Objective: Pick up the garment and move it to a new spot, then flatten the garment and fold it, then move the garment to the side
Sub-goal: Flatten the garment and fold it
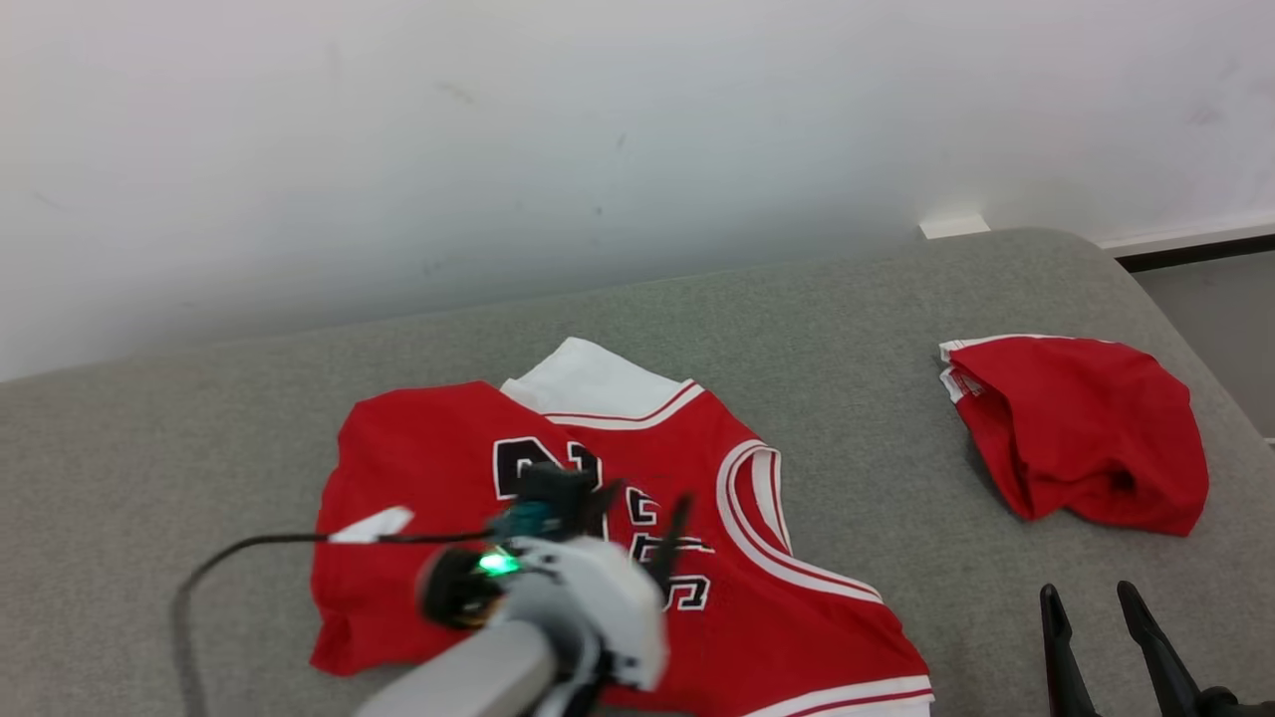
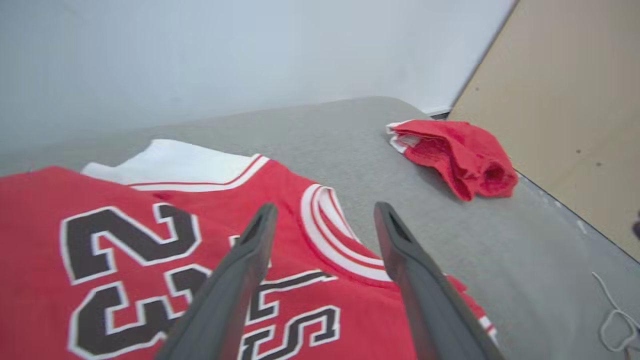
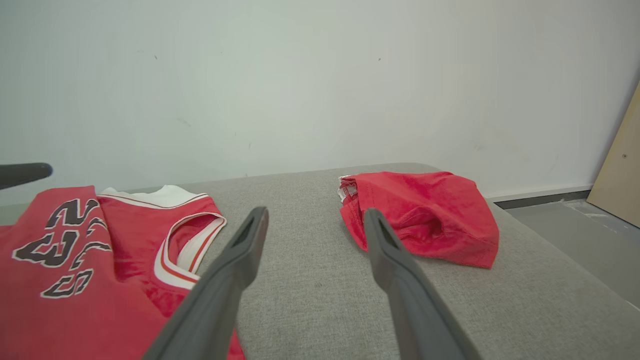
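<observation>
**Red jersey lies flat, both grippers open**

A big white wall (image 1: 598,129) stands at the back, at 12 o'clock in the head view. Below it is a wide grey cushion (image 1: 847,329) that everything lies on.

The red jersey (image 1: 428,468) is the biggest thing on the cushion. It lies from the middle of the head view down toward 6 o'clock. It is spread out with its black numbers facing up. Its white collar points to 12 o'clock, and one white-edged arm hole is on its 3 o'clock side.

A small red cloth (image 1: 1086,428) lies in a loose heap at 3 o'clock from the jersey, well apart from it.

The left gripper (image 2: 325,207) is over the jersey, just above the black letters. Its two dark fingers are spread wide and there is nothing between them.

The right gripper (image 1: 1087,593) is at 5 o'clock in the head view, over bare cushion. Its fingers are spread wide too, and it holds nothing.

A thin black cable (image 1: 249,546) runs from the left arm toward 9 o'clock. It has a little white tag (image 1: 374,525) on it.
</observation>
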`<state>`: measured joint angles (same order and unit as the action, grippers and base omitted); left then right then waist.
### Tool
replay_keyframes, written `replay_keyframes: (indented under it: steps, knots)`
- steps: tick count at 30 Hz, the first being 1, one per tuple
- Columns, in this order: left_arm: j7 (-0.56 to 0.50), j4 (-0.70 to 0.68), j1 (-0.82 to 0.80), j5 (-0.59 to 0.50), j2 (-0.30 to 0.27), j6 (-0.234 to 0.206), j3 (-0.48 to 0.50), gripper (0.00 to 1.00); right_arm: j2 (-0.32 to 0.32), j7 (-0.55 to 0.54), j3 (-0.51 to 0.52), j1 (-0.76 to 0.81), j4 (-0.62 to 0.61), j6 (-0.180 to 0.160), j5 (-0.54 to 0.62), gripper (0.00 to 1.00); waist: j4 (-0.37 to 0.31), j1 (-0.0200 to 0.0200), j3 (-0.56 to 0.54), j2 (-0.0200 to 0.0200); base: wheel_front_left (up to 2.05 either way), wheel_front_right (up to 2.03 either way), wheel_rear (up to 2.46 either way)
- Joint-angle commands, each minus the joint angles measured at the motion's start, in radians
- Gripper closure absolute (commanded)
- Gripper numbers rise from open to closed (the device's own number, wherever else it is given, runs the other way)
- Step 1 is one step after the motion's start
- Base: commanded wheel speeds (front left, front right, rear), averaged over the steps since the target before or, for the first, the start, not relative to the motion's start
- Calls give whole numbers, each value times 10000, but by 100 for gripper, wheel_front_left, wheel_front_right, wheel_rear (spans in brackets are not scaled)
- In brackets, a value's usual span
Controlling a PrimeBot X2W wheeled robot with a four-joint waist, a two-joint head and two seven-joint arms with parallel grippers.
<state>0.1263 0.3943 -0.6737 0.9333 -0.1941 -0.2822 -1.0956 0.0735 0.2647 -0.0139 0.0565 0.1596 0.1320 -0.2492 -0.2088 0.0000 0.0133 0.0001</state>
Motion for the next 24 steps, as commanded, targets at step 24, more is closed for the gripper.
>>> replay_keyframes:
  steps: [24]
  knots:
    - [-314,-1864,3053,775,-4148,-3453,1471,0,7,-11,15,263,-69,-28,49,0,705,0,100,-1,0,0,0]
